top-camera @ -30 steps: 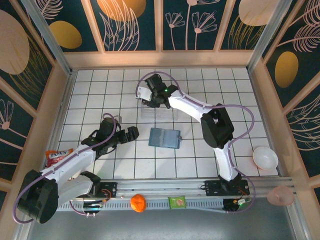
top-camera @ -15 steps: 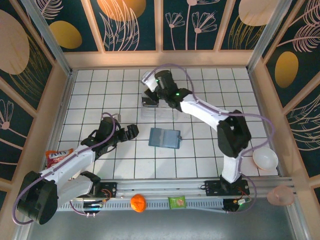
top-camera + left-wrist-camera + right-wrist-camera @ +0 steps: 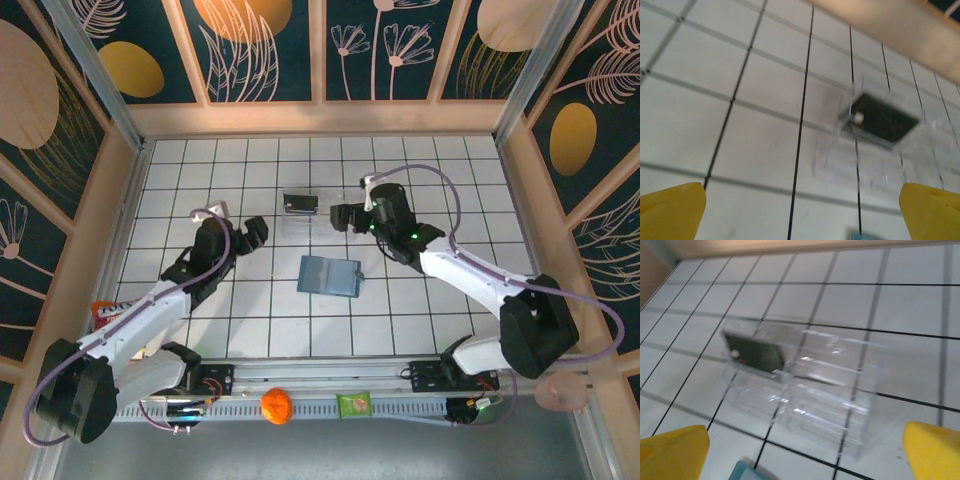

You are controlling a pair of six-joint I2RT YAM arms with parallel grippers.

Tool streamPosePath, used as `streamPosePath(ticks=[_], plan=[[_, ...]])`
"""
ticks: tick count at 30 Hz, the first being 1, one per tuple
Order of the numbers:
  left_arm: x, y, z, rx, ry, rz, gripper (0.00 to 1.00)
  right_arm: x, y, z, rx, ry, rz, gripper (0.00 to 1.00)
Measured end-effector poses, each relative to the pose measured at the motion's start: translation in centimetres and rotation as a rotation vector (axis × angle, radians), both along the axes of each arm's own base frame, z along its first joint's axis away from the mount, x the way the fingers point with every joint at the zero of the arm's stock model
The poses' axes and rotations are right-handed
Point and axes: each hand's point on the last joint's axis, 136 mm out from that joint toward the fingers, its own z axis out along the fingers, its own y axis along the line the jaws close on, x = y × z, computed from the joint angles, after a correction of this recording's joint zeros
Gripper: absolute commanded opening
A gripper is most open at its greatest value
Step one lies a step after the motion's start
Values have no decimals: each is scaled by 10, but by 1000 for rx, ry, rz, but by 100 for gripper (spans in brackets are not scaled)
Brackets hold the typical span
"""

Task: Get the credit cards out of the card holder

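Observation:
The teal-blue card holder [image 3: 329, 276] lies flat in the middle of the tiled floor; a corner of it shows in the left wrist view [image 3: 860, 235] and in the right wrist view [image 3: 746, 472]. One black credit card [image 3: 300, 203] lies at the far left end of a clear plastic tray [image 3: 312, 226], also seen as the card [image 3: 883, 121] and the card [image 3: 753, 352]. My left gripper [image 3: 253, 232] is left of the tray, open and holding nothing [image 3: 801, 210]. My right gripper [image 3: 344, 215] is right of the tray, open and holding nothing [image 3: 802, 451].
A white bowl [image 3: 530, 317] sits at the right edge. A red snack packet [image 3: 115, 312] lies at the left wall. An orange ball [image 3: 276, 405] and a green packet [image 3: 354, 405] rest on the front rail. Wooden walls enclose the floor.
My right gripper drew back from over the tray to its right side, leaving the black card lying there. My left gripper moved farther away, toward the tray.

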Motion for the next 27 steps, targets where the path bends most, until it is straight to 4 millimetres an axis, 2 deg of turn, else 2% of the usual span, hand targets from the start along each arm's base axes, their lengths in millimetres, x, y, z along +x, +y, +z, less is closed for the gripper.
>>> streamPosePath(ticks=[5,10,12,14,17,18,20,22,27], plan=[[48,12,36,176,-117,112,99,14,-49,16,20,-52,-242,99],[71,39,33,419,-167,193,99,10,-87,20,49,-80,-379,99],[72,59,26,489,-173,223,99,10,-103,26,68,-98,-425,99],[69,90,13,526,-163,271,99,11,-114,35,89,-126,-453,99],[55,134,-13,566,-132,346,99,11,-125,49,121,-169,-479,99],[51,142,-20,578,-121,356,99,11,-127,51,128,-179,-483,99],[48,149,-31,603,-113,359,99,9,-132,53,141,-197,-493,99],[49,149,-35,611,-131,347,99,7,-136,52,149,-207,-498,99],[53,153,-35,605,-195,336,99,-3,-149,54,184,-264,-493,99]])
